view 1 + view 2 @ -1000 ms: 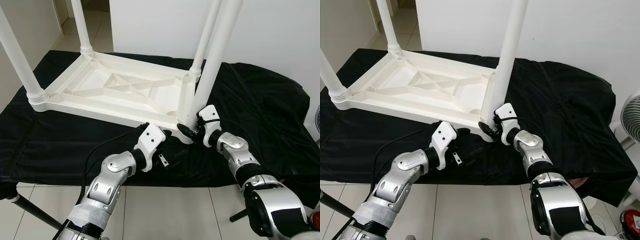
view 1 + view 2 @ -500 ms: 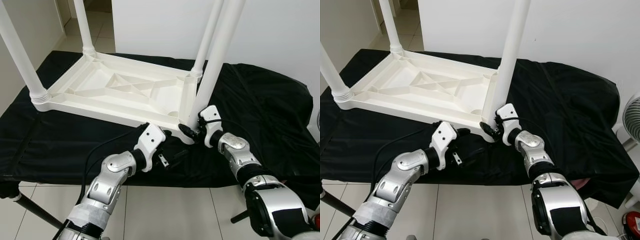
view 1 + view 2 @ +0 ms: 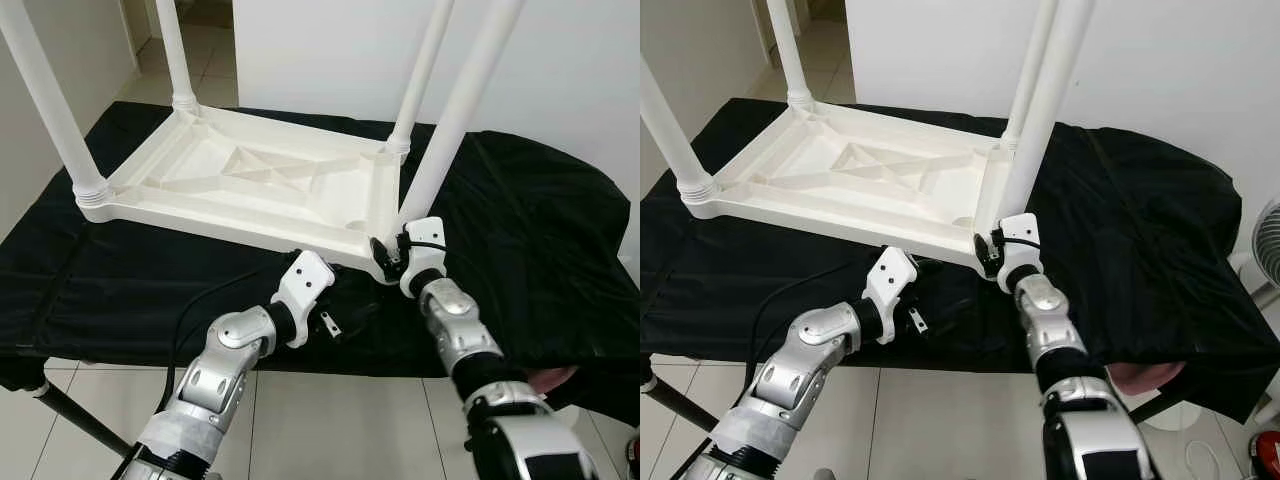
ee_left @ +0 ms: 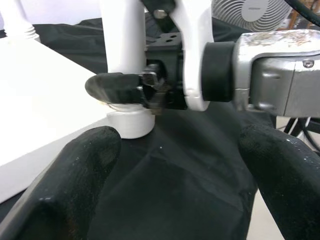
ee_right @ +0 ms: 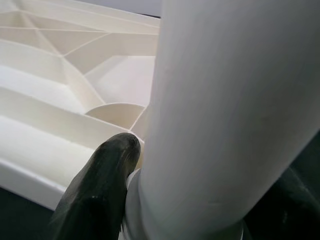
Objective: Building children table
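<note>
A white plastic children's table lies upside down on a black cloth. Three legs stand upright in its corners: near left, far left and far right. The fourth leg leans rightward at the near right corner. My right gripper is shut on this leg's base, with one finger pressed against the leg. My left gripper hovers open just in front of that corner, its fingers spread wide over the cloth, holding nothing.
The cloth-covered bench ends at a front edge near my arms, with tiled floor below. A white wall rises behind. A fan stands at the right. A black stand leg slants under the bench's left.
The camera has shifted slightly. My right forearm has swung in under the near right corner, and the held leg leans further right. My left arm has barely moved.
</note>
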`<state>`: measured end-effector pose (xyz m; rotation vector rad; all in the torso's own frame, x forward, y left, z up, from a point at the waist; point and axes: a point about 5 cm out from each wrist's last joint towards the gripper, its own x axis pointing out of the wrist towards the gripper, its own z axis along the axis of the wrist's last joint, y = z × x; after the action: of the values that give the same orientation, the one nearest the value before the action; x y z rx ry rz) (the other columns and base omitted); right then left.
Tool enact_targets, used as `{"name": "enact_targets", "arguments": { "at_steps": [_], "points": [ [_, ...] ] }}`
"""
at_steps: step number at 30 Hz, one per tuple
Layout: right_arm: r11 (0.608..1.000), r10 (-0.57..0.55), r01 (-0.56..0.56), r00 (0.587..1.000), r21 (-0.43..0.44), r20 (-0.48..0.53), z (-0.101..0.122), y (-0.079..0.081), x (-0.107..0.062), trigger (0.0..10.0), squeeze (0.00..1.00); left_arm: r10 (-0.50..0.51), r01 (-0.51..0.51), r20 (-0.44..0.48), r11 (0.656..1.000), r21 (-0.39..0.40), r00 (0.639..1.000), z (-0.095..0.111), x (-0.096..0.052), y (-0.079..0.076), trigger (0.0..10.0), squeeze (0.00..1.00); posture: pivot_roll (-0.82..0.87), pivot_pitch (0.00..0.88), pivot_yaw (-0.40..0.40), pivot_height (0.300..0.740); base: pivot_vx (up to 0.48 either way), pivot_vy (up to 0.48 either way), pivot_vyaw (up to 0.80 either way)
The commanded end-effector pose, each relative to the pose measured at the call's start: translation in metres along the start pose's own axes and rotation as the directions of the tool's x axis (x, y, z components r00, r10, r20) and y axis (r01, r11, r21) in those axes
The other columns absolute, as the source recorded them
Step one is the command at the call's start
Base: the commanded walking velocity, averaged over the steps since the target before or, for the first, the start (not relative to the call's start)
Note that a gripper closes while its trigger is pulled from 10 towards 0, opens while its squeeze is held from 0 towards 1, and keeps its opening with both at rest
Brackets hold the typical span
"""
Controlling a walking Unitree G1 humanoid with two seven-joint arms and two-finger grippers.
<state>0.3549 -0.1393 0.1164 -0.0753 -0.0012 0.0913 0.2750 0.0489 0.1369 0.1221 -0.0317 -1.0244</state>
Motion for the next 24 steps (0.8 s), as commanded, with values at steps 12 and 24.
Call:
{"name": "enact_targets", "arguments": {
  "at_steps": [12, 24],
  "points": [
    [0.982, -0.165, 0.169, 0.985, 0.083, -0.055, -0.012, 0.023, -0.020, 10.0, 0.00, 0.029, -0.029, -0.006, 1.000, 0.000, 1.000, -0.002, 0.002, -0.004, 10.0, 0.00, -0.03, 0.000, -0.063, 0.740, 0.000, 0.000, 0.00],
    [0.994, -0.084, 0.084, 0.996, 0.077, 0.001, -0.003, 0.003, -0.019, 10.0, 0.76, 0.038, -0.038, -0.004, 0.999, 0.006, 0.999, -0.001, 0.002, -0.003, 10.0, 0.00, -0.02, 0.000, -0.078, 0.740, 0.000, 0.000, 0.00]
  ]
}}
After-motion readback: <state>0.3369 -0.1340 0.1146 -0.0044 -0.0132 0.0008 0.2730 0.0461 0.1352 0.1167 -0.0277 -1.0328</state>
